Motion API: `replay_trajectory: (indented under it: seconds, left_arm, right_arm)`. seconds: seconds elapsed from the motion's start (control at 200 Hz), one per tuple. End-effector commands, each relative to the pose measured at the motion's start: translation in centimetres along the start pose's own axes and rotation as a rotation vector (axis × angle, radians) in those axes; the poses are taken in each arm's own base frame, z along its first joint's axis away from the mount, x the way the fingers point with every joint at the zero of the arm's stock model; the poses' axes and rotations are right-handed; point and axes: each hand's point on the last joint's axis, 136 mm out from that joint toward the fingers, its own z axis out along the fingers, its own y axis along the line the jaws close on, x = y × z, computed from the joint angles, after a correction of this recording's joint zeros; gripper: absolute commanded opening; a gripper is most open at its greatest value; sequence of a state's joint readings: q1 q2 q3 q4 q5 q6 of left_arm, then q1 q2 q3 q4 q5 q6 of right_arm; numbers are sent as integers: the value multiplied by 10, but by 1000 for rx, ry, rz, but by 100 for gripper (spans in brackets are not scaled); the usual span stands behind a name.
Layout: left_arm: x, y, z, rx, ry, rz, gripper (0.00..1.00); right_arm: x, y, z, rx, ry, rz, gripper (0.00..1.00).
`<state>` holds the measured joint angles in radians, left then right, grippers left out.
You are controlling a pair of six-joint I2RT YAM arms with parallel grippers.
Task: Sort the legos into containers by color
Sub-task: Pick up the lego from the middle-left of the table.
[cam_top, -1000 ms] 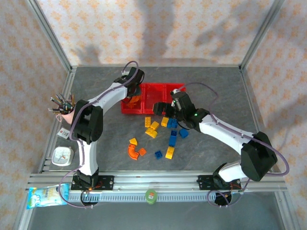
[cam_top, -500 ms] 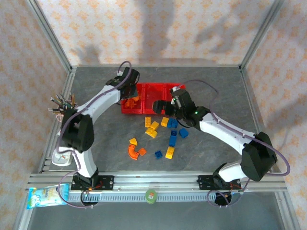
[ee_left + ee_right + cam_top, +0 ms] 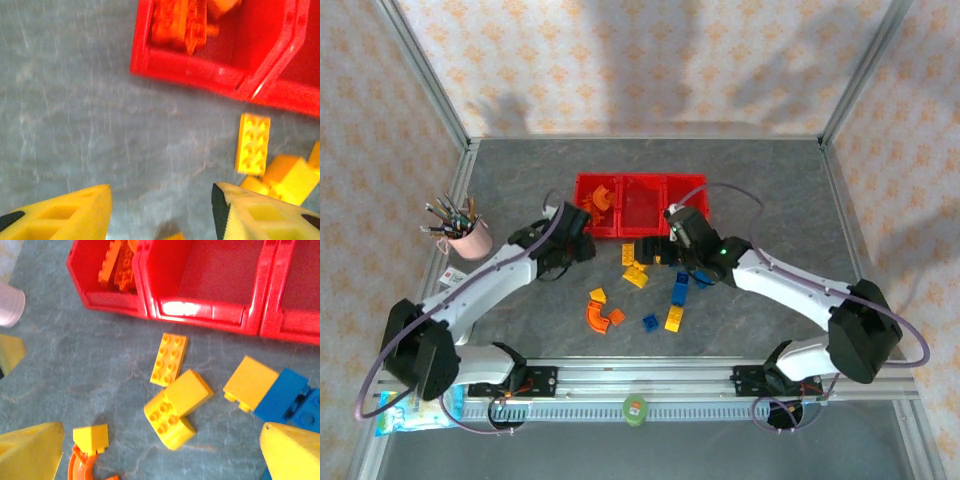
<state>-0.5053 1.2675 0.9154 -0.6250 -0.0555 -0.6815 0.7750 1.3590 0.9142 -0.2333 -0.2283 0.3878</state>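
Observation:
Three joined red containers (image 3: 642,206) stand at mid-table. The left one (image 3: 90,270) holds several orange legos (image 3: 600,199); the middle one (image 3: 220,275) looks bare. Loose legos lie in front: yellow ones (image 3: 635,270), blue ones (image 3: 681,291), and an orange curved one (image 3: 599,318). My left gripper (image 3: 578,242) hovers open and empty over bare table (image 3: 161,210), just in front of the left container's corner (image 3: 150,65). My right gripper (image 3: 668,248) is open above a yellow flat brick (image 3: 169,360) and a yellow pair (image 3: 175,412), holding nothing.
A pink cup of pens (image 3: 460,230) stands at the left. A snack bag (image 3: 412,410) and a green object (image 3: 635,410) lie by the front rail. Metal frame posts bound the table. A blue brick (image 3: 281,394) and another yellow brick (image 3: 250,382) lie near my right finger (image 3: 295,450).
My left arm has pulled back from over the left container toward the near left, its jaws opening wider. My right gripper has shifted slightly over the yellow bricks, still open.

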Motion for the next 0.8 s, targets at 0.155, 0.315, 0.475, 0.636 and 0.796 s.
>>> replay_trajectory:
  seconds: [0.155, 0.315, 0.475, 0.636, 0.796]
  left_arm:
    - [77, 19, -5, 19, 140, -114, 60]
    - [113, 17, 0, 45, 197, -127, 62]
    - [133, 9, 7, 83, 205, -148, 67]
    - [144, 5, 16, 54, 228, -121, 72]
    - [144, -4, 22, 31, 218, -76, 74]
  right_arm:
    - [40, 6, 1, -2, 47, -56, 100]
    - [55, -4, 8, 14, 66, -23, 100]
    - [53, -13, 6, 50, 37, -15, 100]
    - [50, -16, 5, 64, 18, -13, 100]
    - [50, -19, 7, 78, 21, -18, 100]
